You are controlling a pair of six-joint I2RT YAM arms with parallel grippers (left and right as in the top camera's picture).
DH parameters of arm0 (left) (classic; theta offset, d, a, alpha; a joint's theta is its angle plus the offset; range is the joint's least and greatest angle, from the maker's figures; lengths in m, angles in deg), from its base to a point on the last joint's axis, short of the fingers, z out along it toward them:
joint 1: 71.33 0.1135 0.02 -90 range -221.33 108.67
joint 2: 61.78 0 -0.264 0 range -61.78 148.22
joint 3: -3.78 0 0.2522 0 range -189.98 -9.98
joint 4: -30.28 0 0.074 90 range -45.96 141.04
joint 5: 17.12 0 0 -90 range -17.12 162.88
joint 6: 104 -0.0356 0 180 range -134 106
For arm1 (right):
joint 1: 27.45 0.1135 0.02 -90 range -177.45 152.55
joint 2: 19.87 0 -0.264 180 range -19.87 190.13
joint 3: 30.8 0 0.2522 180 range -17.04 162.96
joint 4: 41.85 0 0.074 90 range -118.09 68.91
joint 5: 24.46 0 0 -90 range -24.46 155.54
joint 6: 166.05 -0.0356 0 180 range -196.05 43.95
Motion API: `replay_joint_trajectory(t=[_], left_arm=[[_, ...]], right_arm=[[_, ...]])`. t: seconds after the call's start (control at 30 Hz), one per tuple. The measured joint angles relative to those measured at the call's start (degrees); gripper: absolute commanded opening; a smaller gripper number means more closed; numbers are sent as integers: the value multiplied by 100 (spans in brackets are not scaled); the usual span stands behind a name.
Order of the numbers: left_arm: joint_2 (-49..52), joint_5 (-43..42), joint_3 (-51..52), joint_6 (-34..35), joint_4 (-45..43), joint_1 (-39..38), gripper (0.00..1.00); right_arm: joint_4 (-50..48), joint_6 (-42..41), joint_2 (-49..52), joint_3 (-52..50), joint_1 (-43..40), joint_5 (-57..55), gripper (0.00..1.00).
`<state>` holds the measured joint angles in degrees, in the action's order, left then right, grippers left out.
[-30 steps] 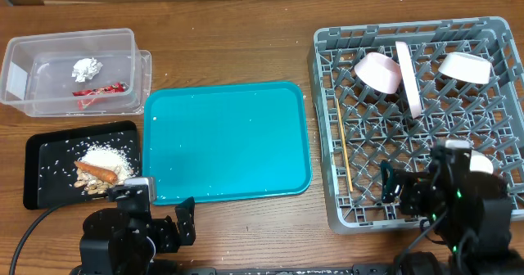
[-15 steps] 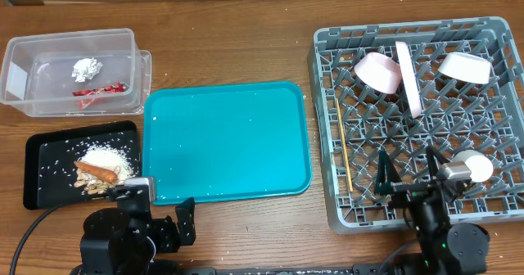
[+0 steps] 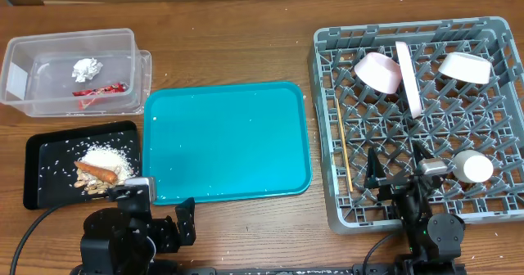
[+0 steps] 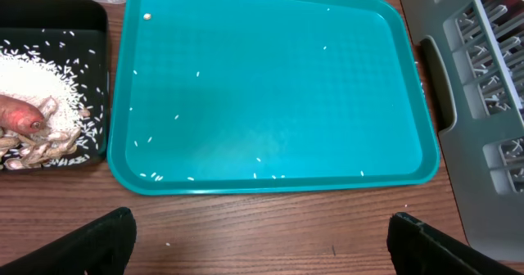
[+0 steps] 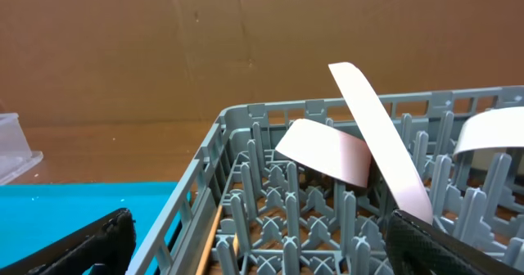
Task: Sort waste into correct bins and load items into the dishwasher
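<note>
The grey dish rack (image 3: 327, 136) at the right holds two pinkish white bowls (image 3: 377, 71) (image 3: 465, 66), the white plate (image 3: 408, 78) on edge between them, and chopsticks (image 3: 345, 152) along its left side. The clear tub (image 3: 24, 95) holds the paper ball (image 3: 85, 67) and red wrapper (image 3: 101, 88). The black tray (image 3: 41, 156) holds rice (image 3: 106, 155), the carrot (image 3: 99, 171) and nuts (image 3: 92, 187). My left gripper (image 3: 164, 223) is open and empty at the front edge, below the teal tray (image 4: 270, 87). My right gripper (image 3: 397, 173) is open and empty over the rack's front part (image 5: 262, 226).
The teal serving tray (image 3: 228, 140) lies in the middle with stray rice grains on it. A white round object (image 3: 472, 167) sits at the rack's front right. Cardboard walls stand behind the table (image 5: 164, 46).
My right arm has come down lower and its gripper has shifted left over the rack. The white round object has come into plain view. The left arm has not moved.
</note>
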<state>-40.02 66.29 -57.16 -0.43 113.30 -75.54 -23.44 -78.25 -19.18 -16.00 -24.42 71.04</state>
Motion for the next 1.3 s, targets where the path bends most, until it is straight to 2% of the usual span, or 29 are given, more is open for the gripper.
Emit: replay_joint_trajectory(t=[1.3], left_arm=[[0,2,0,0,0,0,100]], right_arm=[[0,142,0,2,0,7,100]])
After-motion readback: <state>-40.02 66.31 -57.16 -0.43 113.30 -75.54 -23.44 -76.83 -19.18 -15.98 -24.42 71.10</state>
